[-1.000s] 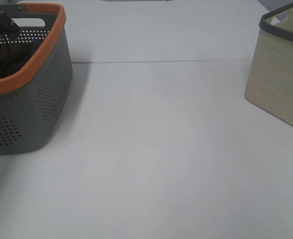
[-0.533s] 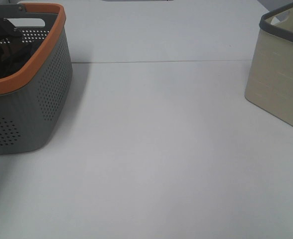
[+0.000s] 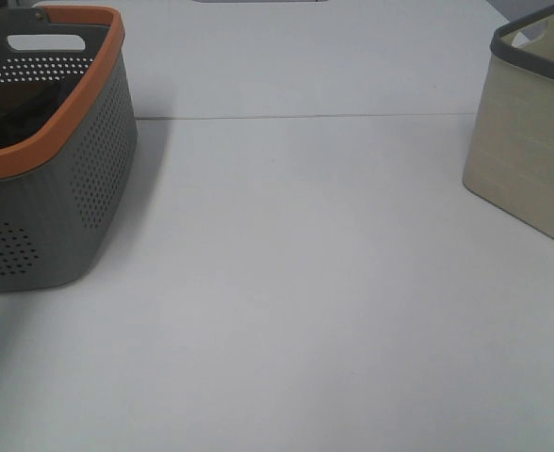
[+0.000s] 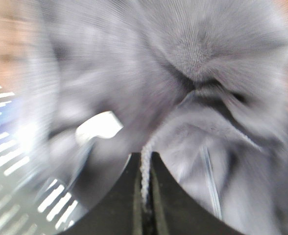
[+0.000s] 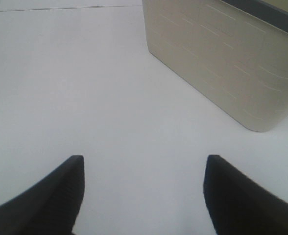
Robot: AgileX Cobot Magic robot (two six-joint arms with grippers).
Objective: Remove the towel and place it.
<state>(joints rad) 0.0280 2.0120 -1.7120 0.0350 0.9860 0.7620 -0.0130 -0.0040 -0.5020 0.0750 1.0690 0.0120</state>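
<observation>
— Towel [image 4: 183,73] first: where is it lying?
— It is lying down inside the gray basket [image 3: 79,179] with the orange rim [image 3: 93,87]. That basket is sitting at the far left of the white table [image 3: 305,282]. In the left wrist camera the towel is filling almost the whole picture. It is looking dark gray-purple, fluffy and all bunched up. The picture is coming out blurry.
— Is the left gripper [image 4: 145,196] holding it?
— Yes. Its two black fingers are pressing tight together, and a thin edge of the towel is sticking out between them.
— What is showing next to the towel?
— The basket's wall [image 4: 7,166], with its rows of little holes, is shining bright. A small white patch [image 4: 99,126] is showing close by too, but it is too blurry to tell what it is.
— And what is the right gripper [image 5: 144,191] doing?
— It is hanging over the bare table on the right side. Its fingers [image 5: 51,196] are standing wide apart, and they are holding nothing. The beige bin [image 5: 222,58] is standing near it, not touching it.
— Are the basket and the bin sitting close together?
— No, they are sitting well apart, with bare table lying between them.
</observation>
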